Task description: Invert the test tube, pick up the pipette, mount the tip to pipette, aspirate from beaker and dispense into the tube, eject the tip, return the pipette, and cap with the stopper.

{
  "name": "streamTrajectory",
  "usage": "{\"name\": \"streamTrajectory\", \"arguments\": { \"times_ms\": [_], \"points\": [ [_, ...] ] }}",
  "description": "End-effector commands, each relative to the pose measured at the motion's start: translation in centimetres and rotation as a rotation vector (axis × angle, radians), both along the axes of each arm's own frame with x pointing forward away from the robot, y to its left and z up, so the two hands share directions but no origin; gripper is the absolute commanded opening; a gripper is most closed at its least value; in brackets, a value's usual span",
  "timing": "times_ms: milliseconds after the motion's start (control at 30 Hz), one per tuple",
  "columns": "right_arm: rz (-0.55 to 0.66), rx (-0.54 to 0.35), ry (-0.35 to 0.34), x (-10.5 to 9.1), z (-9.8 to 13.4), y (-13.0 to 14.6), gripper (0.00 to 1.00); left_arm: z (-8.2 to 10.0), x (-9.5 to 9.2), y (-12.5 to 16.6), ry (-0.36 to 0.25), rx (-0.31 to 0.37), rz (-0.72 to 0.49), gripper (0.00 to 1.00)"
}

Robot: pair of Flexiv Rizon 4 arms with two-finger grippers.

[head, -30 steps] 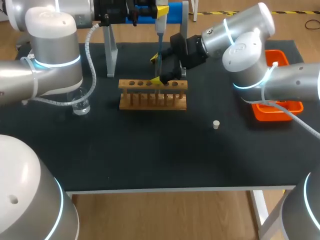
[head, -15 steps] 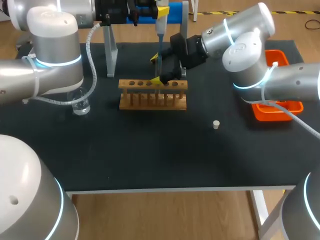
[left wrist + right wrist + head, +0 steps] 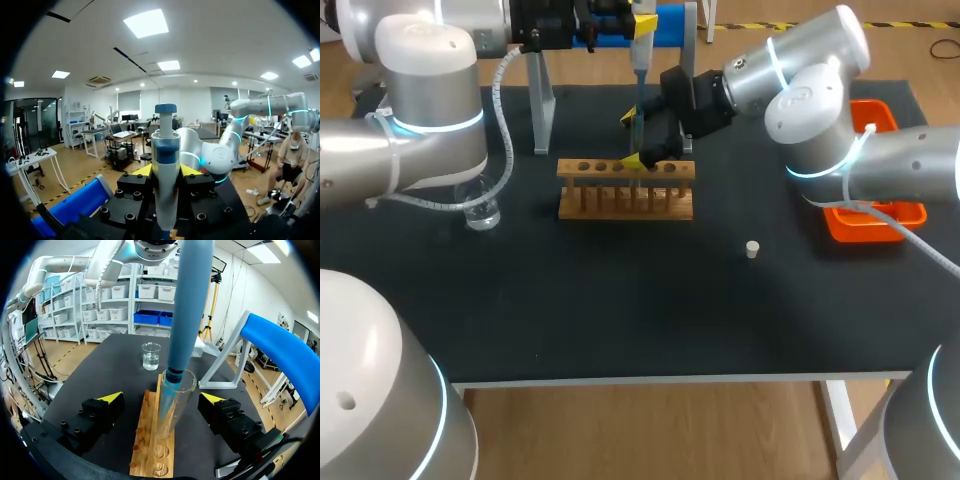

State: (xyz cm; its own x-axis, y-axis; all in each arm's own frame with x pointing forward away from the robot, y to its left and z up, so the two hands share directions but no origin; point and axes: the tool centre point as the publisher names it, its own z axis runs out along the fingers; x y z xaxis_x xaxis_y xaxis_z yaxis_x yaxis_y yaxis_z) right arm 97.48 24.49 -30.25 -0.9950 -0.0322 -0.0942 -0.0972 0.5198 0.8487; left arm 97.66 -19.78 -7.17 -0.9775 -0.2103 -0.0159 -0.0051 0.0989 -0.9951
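Note:
My left gripper (image 3: 166, 170) is shut on the white and blue pipette (image 3: 165, 150), held upright. In the head view this left gripper (image 3: 638, 22) holds the pipette (image 3: 641, 52) above the wooden rack (image 3: 625, 188). The pipette's tip reaches down into the clear test tube (image 3: 637, 128) standing in the rack. My right gripper (image 3: 161, 399) is open, with a yellow-tipped finger on each side of the test tube (image 3: 175, 390), neither touching it. The blue pipette shaft (image 3: 190, 305) enters the tube's mouth. A beaker (image 3: 151, 356) of clear liquid stands left of the rack (image 3: 150, 440). The small white stopper (image 3: 752, 249) lies right of the rack.
The beaker (image 3: 480, 205) stands at the table's left, near my left arm. An orange tray (image 3: 875, 215) sits at the right edge. The grey pipette stand with a blue bar (image 3: 670, 25) stands behind the rack.

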Motion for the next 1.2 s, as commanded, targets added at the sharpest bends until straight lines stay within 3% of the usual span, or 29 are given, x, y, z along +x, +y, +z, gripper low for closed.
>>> {"name": "streamTrajectory", "arguments": {
  "times_ms": [33, 1200],
  "points": [
    [0.002, -0.004, 0.002, 0.03, 0.12, -0.06, 1.0, -0.19, 0.22, 0.01, 0.003, -0.005, -0.003, 0.0],
    [0.002, -0.004, 0.002, 0.03, 0.12, -0.06, 1.0, -0.4, -0.08, 0.7, 0.009, -0.042, 0.026, 0.0]
  ]
}}
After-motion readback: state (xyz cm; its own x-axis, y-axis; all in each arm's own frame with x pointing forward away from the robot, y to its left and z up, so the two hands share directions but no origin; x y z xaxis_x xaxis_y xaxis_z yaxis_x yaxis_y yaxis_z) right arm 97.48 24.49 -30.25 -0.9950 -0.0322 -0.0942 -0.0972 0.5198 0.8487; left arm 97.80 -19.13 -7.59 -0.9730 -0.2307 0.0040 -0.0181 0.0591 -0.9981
